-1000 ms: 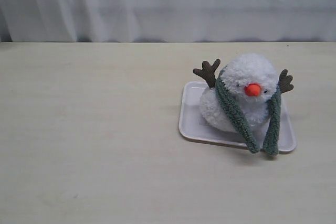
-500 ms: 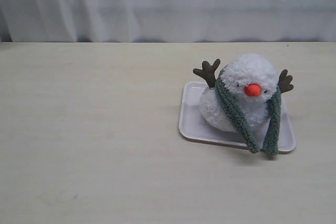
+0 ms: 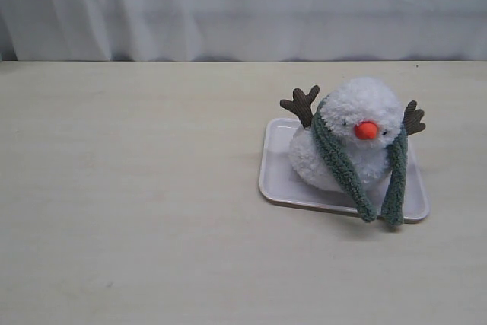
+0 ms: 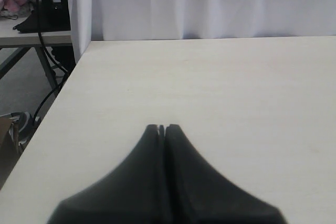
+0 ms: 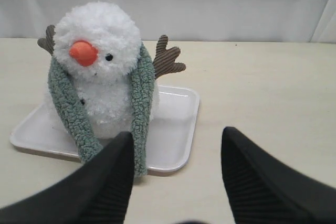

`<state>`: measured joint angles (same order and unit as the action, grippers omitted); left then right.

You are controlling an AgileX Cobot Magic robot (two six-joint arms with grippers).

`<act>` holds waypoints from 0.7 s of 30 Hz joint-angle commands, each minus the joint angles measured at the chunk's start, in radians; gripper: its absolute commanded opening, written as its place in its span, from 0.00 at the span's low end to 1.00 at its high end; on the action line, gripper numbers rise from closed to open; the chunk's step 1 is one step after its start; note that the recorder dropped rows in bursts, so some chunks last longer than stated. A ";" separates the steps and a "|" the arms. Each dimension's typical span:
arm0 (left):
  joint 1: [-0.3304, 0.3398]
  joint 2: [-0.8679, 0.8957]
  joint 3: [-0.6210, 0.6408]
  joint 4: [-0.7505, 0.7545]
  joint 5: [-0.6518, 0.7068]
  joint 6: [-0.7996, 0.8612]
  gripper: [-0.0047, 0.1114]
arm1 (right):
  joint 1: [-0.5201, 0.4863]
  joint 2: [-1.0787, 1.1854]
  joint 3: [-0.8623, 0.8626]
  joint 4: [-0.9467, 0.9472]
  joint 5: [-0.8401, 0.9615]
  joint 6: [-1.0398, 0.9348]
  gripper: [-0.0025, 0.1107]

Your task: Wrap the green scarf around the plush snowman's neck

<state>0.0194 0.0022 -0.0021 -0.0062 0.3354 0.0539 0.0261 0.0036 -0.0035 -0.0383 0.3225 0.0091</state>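
Nothing moved vs the earlier frames: snowman, scarf and tray sat exactly as before. The plush snowman (image 3: pixel 358 138) stood on the white tray (image 3: pixel 278 180), right of centre on the table (image 3: pixel 137 188). The green scarf (image 3: pixel 338 161) was draped behind its neck, both ends hanging down the front, uncrossed, tips over the tray's near rim. Judged approx. half done: draped, but front of neck still bare, ends left to cross. Tray held only the snowman w/ scarf. Right gripper (image 5: pixel 177 136) was released and empty, near side of the toy, apart from it. Left gripper (image 4: pixel 161 128) was clenched on nothing, over bare table.
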 commanded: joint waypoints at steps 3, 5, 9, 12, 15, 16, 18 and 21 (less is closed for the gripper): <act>-0.009 -0.002 0.002 -0.005 -0.012 -0.004 0.04 | -0.005 -0.004 0.004 0.005 0.001 0.011 0.45; -0.009 -0.002 0.002 -0.005 -0.012 -0.004 0.04 | -0.005 -0.004 0.004 0.005 0.004 0.006 0.45; -0.009 -0.002 0.002 -0.005 -0.012 -0.004 0.04 | -0.005 -0.004 0.004 0.005 0.019 -0.046 0.45; -0.009 -0.002 0.002 -0.005 -0.012 -0.004 0.04 | -0.005 -0.004 0.004 0.005 0.019 -0.046 0.45; -0.009 -0.002 0.002 -0.005 -0.012 -0.004 0.04 | -0.005 -0.004 0.004 0.008 0.025 -0.038 0.45; -0.009 -0.002 0.002 -0.005 -0.012 -0.004 0.04 | -0.005 -0.004 0.004 0.008 0.025 -0.031 0.45; -0.009 -0.002 0.002 -0.005 -0.012 -0.004 0.04 | -0.005 -0.004 0.004 0.008 0.025 -0.024 0.45; -0.009 -0.002 0.002 -0.005 -0.012 -0.004 0.04 | -0.005 -0.004 0.004 0.008 0.025 -0.024 0.45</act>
<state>0.0194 0.0022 -0.0021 -0.0062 0.3354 0.0539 0.0261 0.0036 -0.0035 -0.0345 0.3427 -0.0174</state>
